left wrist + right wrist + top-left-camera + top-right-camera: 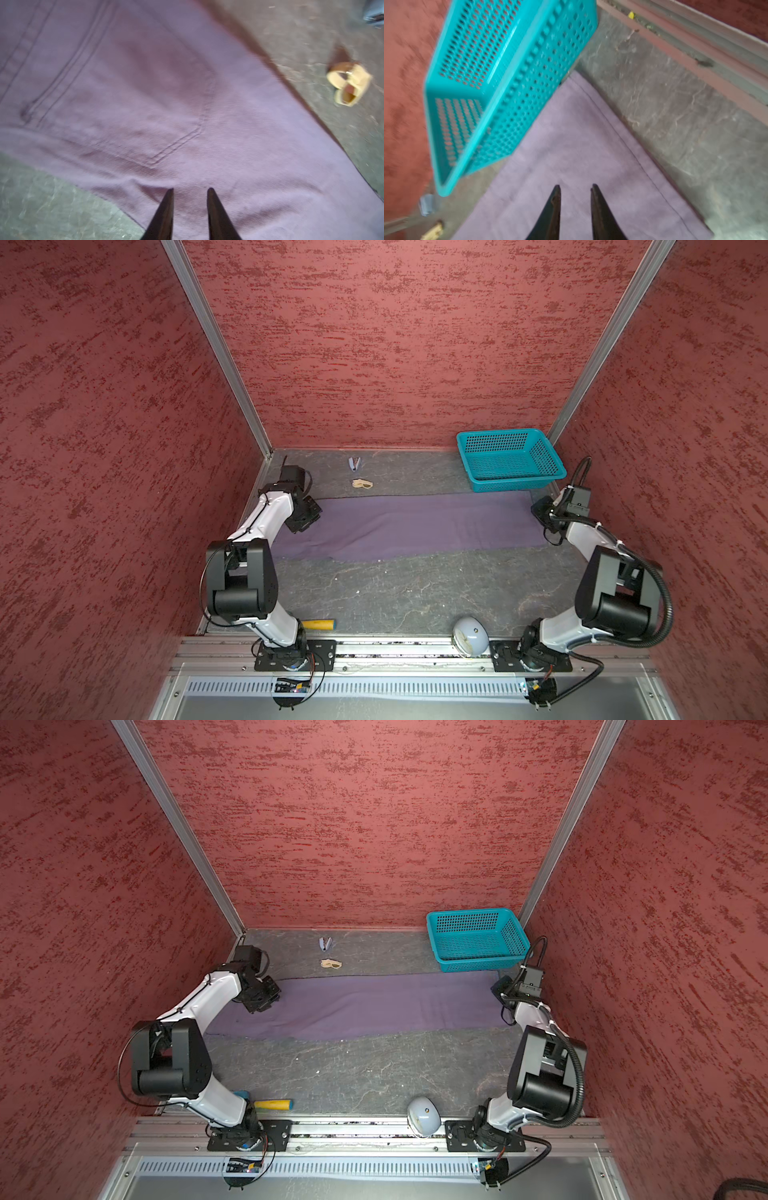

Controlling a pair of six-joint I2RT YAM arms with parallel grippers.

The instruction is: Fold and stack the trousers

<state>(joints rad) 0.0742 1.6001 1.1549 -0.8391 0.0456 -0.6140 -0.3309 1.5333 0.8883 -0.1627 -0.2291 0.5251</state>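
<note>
The purple trousers (415,526) lie flat in a long strip across the grey table, seen in both top views (374,1006). My left gripper (191,190) hovers over the waist end, near a stitched back pocket (166,93), jaws a little apart with nothing between them. In a top view it sits at the strip's left end (305,518). My right gripper (576,187) is over the hem corner of the trousers (581,155), also slightly open and holding nothing, at the strip's right end (544,514).
A teal perforated basket (517,484) stands at the back right, touching the trousers' far edge (529,93). A small tan item (362,484) and a blue-white clip (354,463) lie behind the cloth. A yellow-handled tool (318,624) and a pale dome (467,635) sit at the front.
</note>
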